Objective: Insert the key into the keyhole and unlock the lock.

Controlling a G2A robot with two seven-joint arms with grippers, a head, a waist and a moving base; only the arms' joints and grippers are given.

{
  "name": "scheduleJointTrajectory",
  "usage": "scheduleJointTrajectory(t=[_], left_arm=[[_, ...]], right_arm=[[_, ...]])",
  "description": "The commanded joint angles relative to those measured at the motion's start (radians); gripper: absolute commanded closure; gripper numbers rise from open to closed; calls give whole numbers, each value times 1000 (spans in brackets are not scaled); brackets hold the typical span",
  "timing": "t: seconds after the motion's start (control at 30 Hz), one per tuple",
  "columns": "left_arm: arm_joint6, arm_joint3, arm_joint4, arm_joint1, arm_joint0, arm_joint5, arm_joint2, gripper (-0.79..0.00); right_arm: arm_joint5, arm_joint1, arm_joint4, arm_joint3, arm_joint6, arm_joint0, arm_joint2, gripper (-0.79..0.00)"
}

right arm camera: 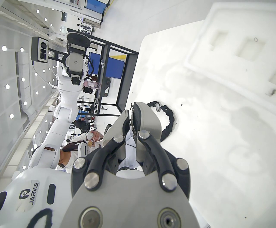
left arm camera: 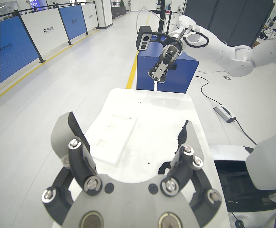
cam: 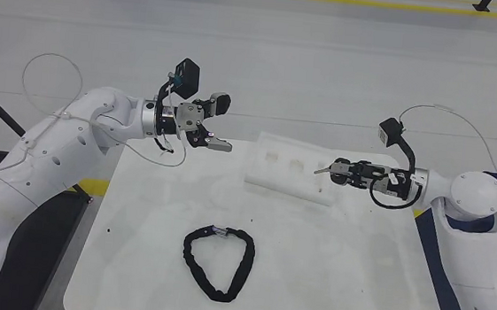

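The key (cam: pixel 321 170) is clenched in my right pincer (cam: pixel 334 170). Only its thin blade pokes out past the fingertips; the rest is buried between them. I hold it in the air over the end of the foam tray (cam: pixel 287 169) nearest that arm.

The chain lock (cam: pixel 217 263) lies as a black loop flat on the worktop (cam: pixel 353 280), near the front edge and well apart from the tray. Its metal barrel (cam: pixel 221 233) is on the side of the loop facing the tray. I cannot make out the keyhole, and from my right wrist my own closed fingers (right arm camera: pixel 138 116) hide most of the loop.

The tray has three square recesses, one of them cut off in the right wrist view. A dark speck (right arm camera: pixel 270 93) marks that one's rim, and a tiny ring (right arm camera: pixel 255 39) shows in the middle one, too small to identify.

My left pincer (cam: pixel 223 123) hangs released, jaws wide, by the worktop's far corner on its own side.
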Motion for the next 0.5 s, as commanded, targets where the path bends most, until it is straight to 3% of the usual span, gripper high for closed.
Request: scheduleJointTrajectory(t=[0.0,0.33,0.47], left_arm=[[0,0,0,0,0,0,0,-785],[-19,-3,29,-6,65,26,-14,-785],[-14,38,61,-23,113,37,-11,-785]], right_arm=[[0,0,0,0,0,0,0,0],[0,0,0,0,0,0,0,0],[0,0,0,0,0,0,0,0]])
